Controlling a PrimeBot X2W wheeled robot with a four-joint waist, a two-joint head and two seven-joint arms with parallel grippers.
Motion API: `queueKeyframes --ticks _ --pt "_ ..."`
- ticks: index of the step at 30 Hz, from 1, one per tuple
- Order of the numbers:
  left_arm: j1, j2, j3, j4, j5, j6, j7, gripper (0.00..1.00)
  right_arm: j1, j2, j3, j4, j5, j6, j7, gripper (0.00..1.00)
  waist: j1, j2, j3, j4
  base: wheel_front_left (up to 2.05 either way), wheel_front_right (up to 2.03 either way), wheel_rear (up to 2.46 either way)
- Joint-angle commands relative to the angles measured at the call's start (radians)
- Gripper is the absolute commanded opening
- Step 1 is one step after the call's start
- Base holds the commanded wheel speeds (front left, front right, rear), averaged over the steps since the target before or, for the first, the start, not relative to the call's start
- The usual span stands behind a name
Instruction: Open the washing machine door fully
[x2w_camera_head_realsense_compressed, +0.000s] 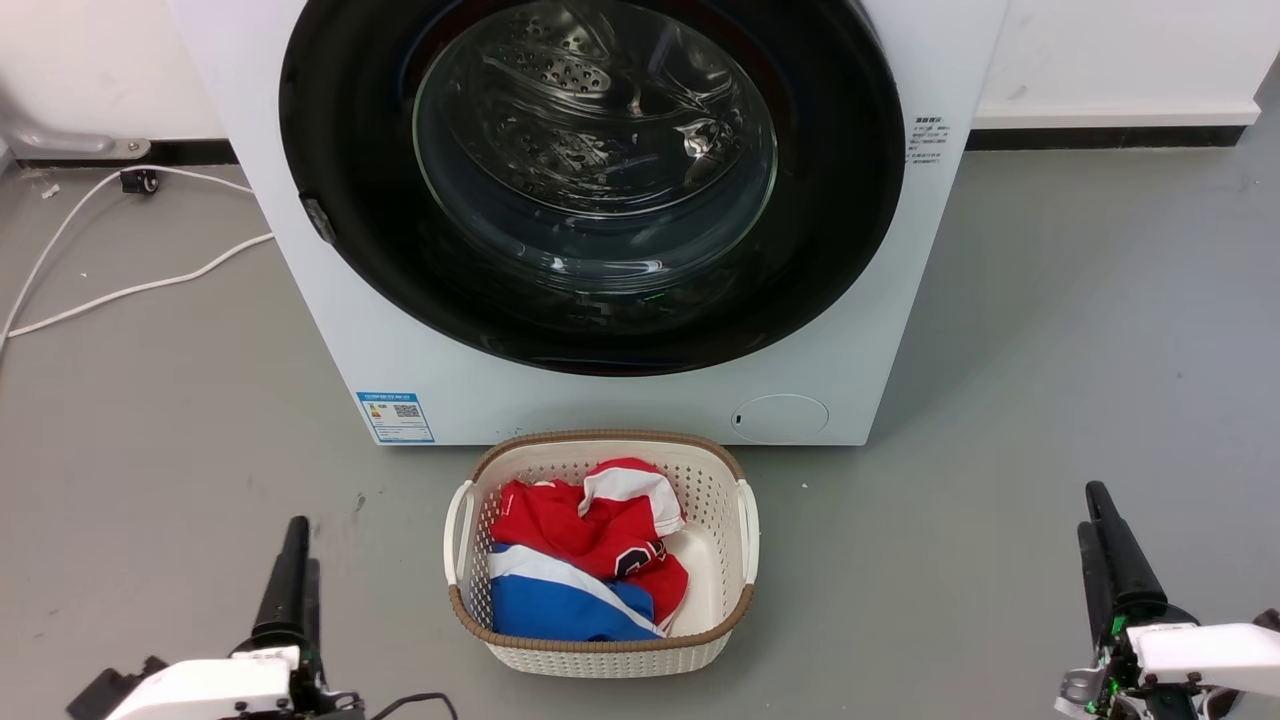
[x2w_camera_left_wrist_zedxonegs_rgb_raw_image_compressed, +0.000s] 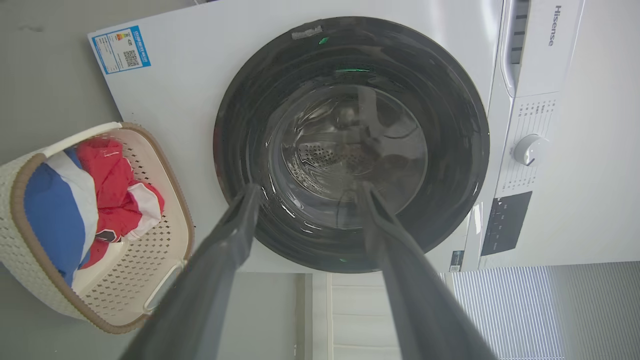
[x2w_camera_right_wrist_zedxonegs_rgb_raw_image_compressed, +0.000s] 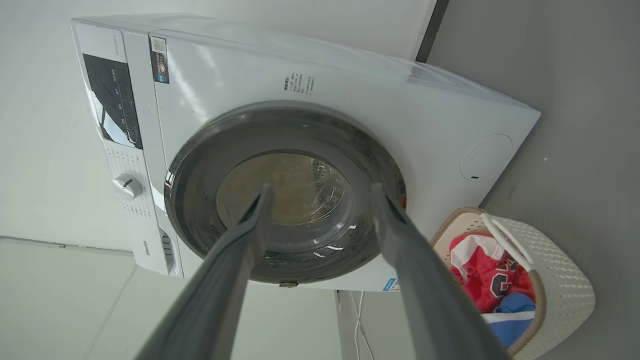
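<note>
Washing machine door (x2w_camera_head_realsense_compressed: 590, 180) closed, well beyond both spread jaws

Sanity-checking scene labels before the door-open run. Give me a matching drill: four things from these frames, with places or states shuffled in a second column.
Things
1. washing machine door
2. laundry basket
3. blue label
4. white cable

Places or states
A. lying on the floor, left of the washing machine in the head view
B. holds red and blue clothes
C. shut
D. lower left corner of the washing machine front

Pairs: 1-C, 2-B, 3-D, 4-A
</note>
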Motion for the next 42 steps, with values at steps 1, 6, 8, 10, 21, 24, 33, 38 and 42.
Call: queueKeyframes --ticks 1,6,8,10,21,24,33,38,42 --pt "-0.008 0.003 0.025 -0.021 0.038 0.000 -0.012 1.00 -0.012 -0.002 -0.007 -0.024 -0.053 0.000 -0.012 1.00 0.0000 -0.0001 0.000 0.000 0.00 0.00 0.00" --pt "-0.009 0.003 0.065 -0.038 0.134 0.000 -0.033 1.00 -0.013 -0.002 -0.020 -0.056 -0.186 0.000 -0.033 1.00 0.0000 -0.0001 0.000 0.000 0.00 0.00 0.00" --pt "-0.010 0.004 0.090 -0.055 0.190 0.000 -0.044 1.00 -0.010 -0.002 -0.016 -0.083 -0.264 0.000 -0.044 1.00 0.0000 -0.0001 0.000 0.001 0.00 0.00 0.00" --pt "-0.010 0.003 0.101 -0.072 0.231 0.002 -0.052 1.00 -0.009 -0.002 -0.015 -0.103 -0.315 0.000 -0.052 1.00 0.0000 -0.0001 0.001 0.001 0.00 0.00 0.00" --pt "0.017 0.004 0.066 -0.212 0.463 0.075 -0.091 1.00 -0.003 -0.002 0.021 -0.216 -0.612 0.000 -0.092 1.00 0.0000 -0.0001 0.005 0.000 0.00 0.00 0.00" --pt "0.028 0.004 0.037 -0.246 0.544 0.089 -0.101 1.00 0.001 -0.002 0.028 -0.233 -0.675 0.000 -0.101 1.00 0.0000 -0.0001 0.007 -0.001 0.00 0.00 0.00" --pt "0.059 0.004 -0.066 -0.291 0.752 0.122 -0.129 1.00 0.017 -0.002 0.076 -0.256 -0.859 0.000 -0.130 1.00 0.0000 -0.0001 0.009 -0.002 0.00 0.00 0.00" --pt "0.067 0.004 -0.109 -0.312 0.863 0.125 -0.143 1.00 0.019 -0.002 0.087 -0.274 -0.953 0.000 -0.144 1.00 0.0000 -0.0001 0.010 -0.004 0.00 0.00 0.00" --pt "0.075 0.005 -0.142 -0.317 0.957 0.145 -0.155 1.00 0.025 -0.002 0.094 -0.286 -1.018 0.000 -0.156 1.00 0.0000 -0.0001 0.010 -0.004 0.00 0.00 0.00"
